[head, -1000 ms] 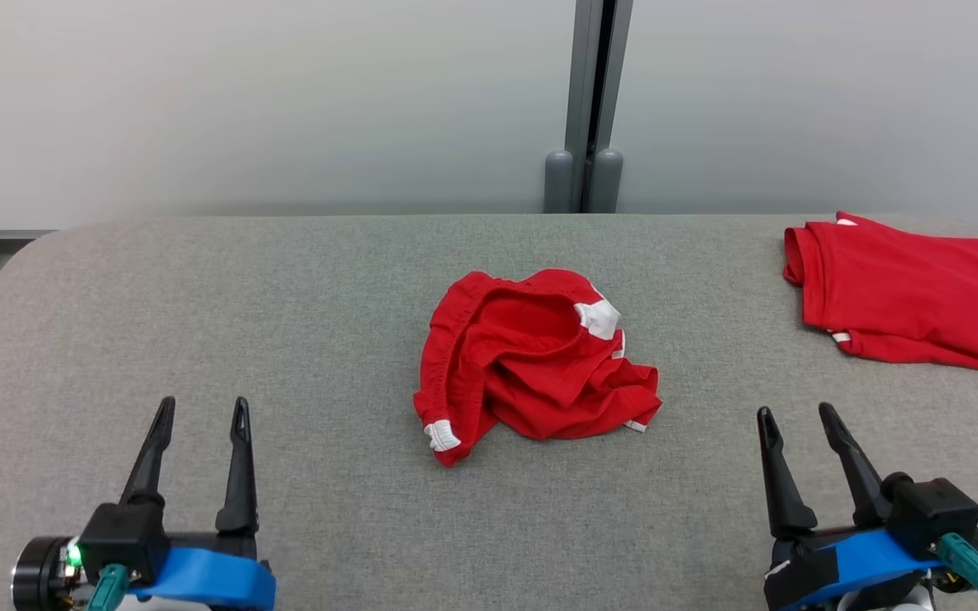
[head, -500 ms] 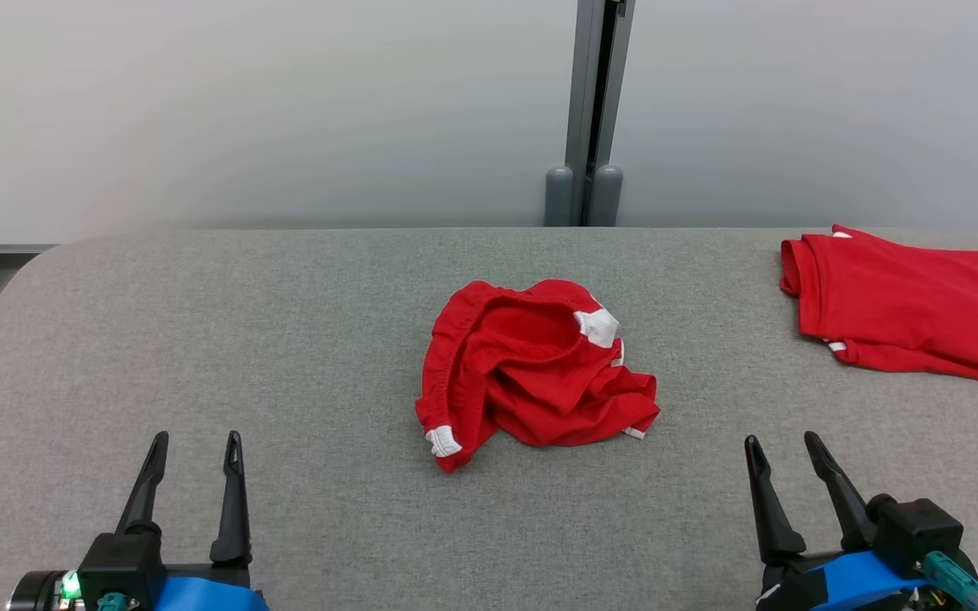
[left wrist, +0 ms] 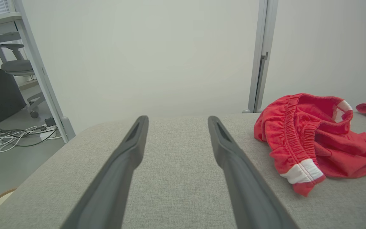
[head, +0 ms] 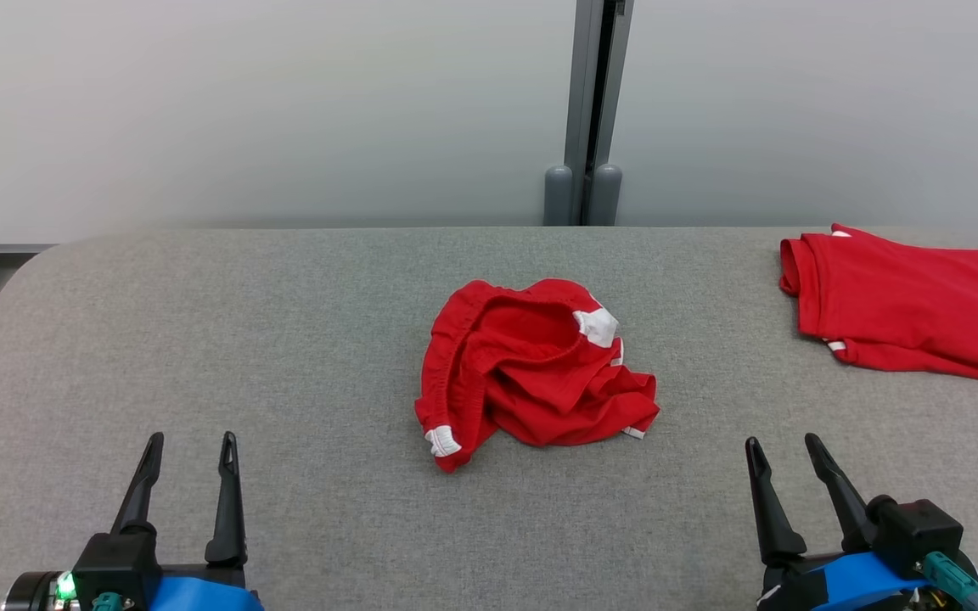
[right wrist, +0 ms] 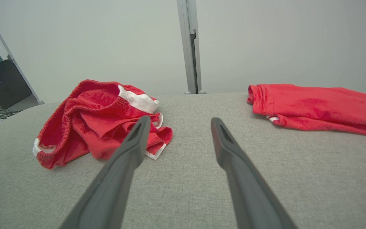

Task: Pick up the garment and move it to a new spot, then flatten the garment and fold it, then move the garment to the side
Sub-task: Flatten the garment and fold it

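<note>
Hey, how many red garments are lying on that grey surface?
2. The crumpled red garment lies at the middle of the grey surface; the folded red garment lies at its far right, partly cut off in the head view.

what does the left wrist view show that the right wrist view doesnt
Left wrist view's own: the open left claw and an office chair off beyond the table's end. Right wrist view's own: the open right claw and the folded red garment laid out nearly whole; the left wrist view catches just a corner of it. Shared: the crumpled red shorts lying loose on the grey table, untouched by either claw, and the metal post at the wall.
</note>
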Robot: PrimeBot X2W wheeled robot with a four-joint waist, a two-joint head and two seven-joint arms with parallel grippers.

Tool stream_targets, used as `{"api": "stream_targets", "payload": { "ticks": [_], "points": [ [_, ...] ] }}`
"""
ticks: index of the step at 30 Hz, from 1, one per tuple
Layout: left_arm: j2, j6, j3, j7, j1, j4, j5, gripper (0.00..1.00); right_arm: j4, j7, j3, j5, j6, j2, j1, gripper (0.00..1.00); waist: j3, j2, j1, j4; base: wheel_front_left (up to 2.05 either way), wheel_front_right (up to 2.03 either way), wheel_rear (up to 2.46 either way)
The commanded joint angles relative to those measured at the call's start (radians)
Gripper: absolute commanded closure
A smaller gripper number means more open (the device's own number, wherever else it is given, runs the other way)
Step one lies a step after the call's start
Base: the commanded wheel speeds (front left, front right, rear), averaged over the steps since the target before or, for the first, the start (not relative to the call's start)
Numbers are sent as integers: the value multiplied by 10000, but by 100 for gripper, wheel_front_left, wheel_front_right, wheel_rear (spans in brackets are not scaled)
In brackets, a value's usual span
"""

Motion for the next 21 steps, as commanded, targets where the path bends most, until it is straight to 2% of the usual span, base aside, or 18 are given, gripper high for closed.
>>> {"api": "stream_targets", "payload": {
  "ticks": [1,10,16,21],
  "points": [
    [-34,-36,56,-25,-109,-22,59,0,29,-34,-31,17,1,-16,118,0,-6,0,0,9,0,0,0],
    [-140,-85,73,-25,-148,15,150,0,188,-34,51,-188,1,-19,-160,0,26,0,0,143,0,0,0],
    [-237,-128,-48,-25,-295,-5,202,0,485,-34,332,-411,1,-84,-1055,0,209,0,0,345,0,0,0],
    [-313,-159,-137,-25,-485,5,201,0,1238,-34,659,-491,1,-164,-2071,0,440,0,0,562,0,0,0]
  ]
}}
